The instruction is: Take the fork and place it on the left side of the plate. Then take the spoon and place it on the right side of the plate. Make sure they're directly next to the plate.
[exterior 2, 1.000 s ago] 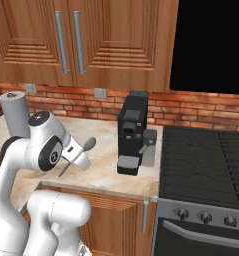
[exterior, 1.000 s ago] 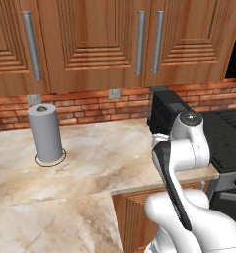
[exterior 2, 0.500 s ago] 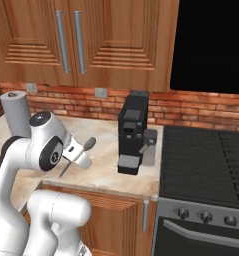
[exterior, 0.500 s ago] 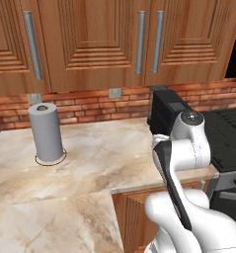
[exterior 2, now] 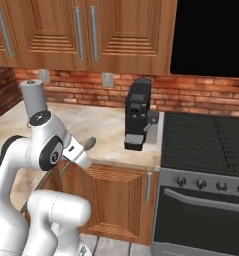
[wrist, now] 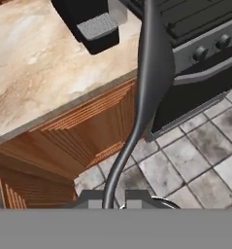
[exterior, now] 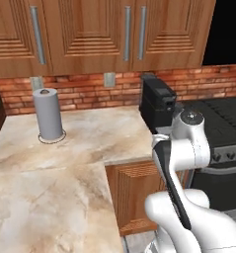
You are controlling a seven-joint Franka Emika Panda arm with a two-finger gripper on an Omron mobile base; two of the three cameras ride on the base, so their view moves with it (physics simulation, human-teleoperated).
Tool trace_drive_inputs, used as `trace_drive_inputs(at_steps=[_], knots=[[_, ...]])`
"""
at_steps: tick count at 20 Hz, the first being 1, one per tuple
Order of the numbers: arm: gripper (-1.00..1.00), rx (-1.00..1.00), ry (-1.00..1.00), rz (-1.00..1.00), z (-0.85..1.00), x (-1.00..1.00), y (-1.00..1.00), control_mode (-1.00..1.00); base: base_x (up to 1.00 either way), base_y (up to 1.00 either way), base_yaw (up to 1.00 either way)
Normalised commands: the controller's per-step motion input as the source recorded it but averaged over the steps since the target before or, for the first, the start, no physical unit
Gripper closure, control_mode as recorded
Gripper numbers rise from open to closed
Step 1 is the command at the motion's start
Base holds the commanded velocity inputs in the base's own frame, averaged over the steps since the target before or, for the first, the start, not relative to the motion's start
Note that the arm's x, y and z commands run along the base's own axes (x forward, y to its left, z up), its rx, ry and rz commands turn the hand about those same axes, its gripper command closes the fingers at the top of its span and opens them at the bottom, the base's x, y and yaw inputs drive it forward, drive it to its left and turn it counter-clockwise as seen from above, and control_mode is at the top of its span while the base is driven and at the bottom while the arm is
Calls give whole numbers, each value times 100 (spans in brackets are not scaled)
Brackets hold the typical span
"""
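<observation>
Nothing shifts but our base view as we carry the light, stiff, slippery spoon (wrist: 149, 82), gripper (wrist: 116, 197) jaws narrow on its handle end.

Beige marble counter (exterior: 90, 143), with paper roll (exterior: 48, 114) near brick wall and black coffee machine (exterior 2: 138, 120) beside stove.

Glossy white rounded arm (exterior: 188, 148), dark joint bands, grey cap
</observation>
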Motion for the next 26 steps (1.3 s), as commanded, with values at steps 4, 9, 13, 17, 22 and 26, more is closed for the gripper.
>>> trace_drive_inputs(at_steps=[4, 9, 13, 17, 22, 26], knots=[[100, 0, 0, 0, 0, 0, 0, 100, -97, -23, 0], [100, 0, 0, 0, 0, 0, 0, 100, -99, -20, 0], [100, 0, 0, 0, 0, 0, 0, 100, -100, -21, 0], [100, 0, 0, 0, 0, 0, 0, 100, -100, -22, 0], [100, 0, 0, 0, 0, 0, 0, 100, -100, -24, 0], [100, 0, 0, 0, 0, 0, 0, 100, -100, -26, 0]])
